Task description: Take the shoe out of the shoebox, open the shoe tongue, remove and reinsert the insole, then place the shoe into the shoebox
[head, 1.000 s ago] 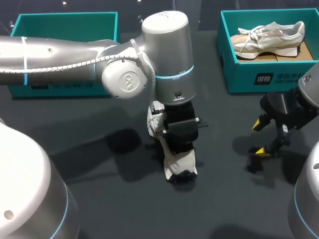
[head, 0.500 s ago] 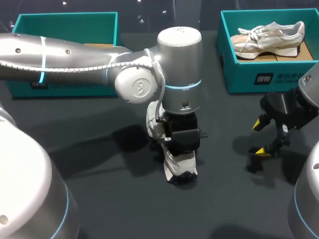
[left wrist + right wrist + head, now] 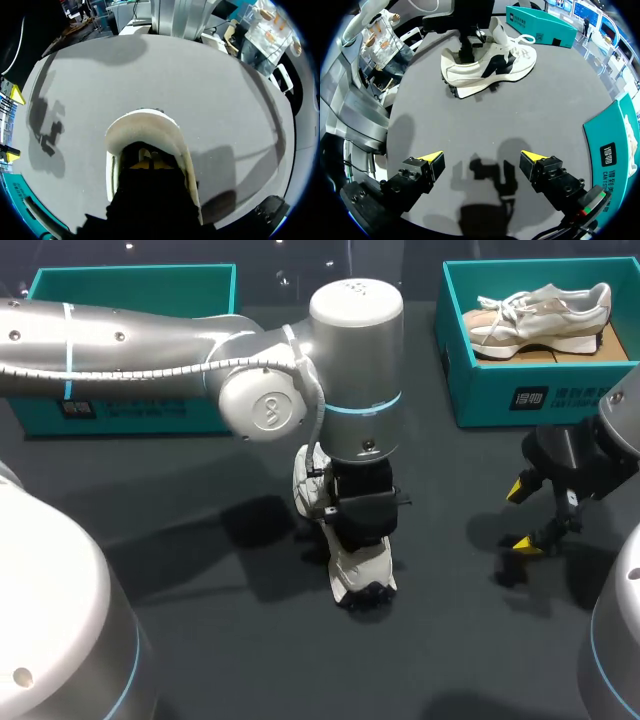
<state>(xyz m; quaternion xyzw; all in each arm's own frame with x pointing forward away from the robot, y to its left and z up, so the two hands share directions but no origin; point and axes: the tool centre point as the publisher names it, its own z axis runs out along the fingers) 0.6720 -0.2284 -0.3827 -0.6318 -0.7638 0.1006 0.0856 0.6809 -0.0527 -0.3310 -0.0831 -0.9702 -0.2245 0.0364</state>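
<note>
Left shoebox [image 3: 130, 290] and right shoebox [image 3: 580, 390], both teal, stood at the far corners of your dark worktop [image 3: 450, 660]. Your left arm [image 3: 130, 345] came in from the left side, crossed in front of the left shoebox and bent down at the middle of the worktop. It hid much of that box, and you could not see what lay inside. The right shoebox held a pale shoe [image 3: 540, 315] lying on its side. Its near wall carried a white printed mark, too small for you to read. At the middle of the worktop a white shoe [image 3: 362, 572] with black patches stood on its sole, outside both boxes. Your left pincer [image 3: 148, 161] was down inside that shoe's opening, and it was closed. Your right pincer [image 3: 523, 515] hung over the worktop's right side, well apart from the white shoe, spread wide and holding nothing.
</note>
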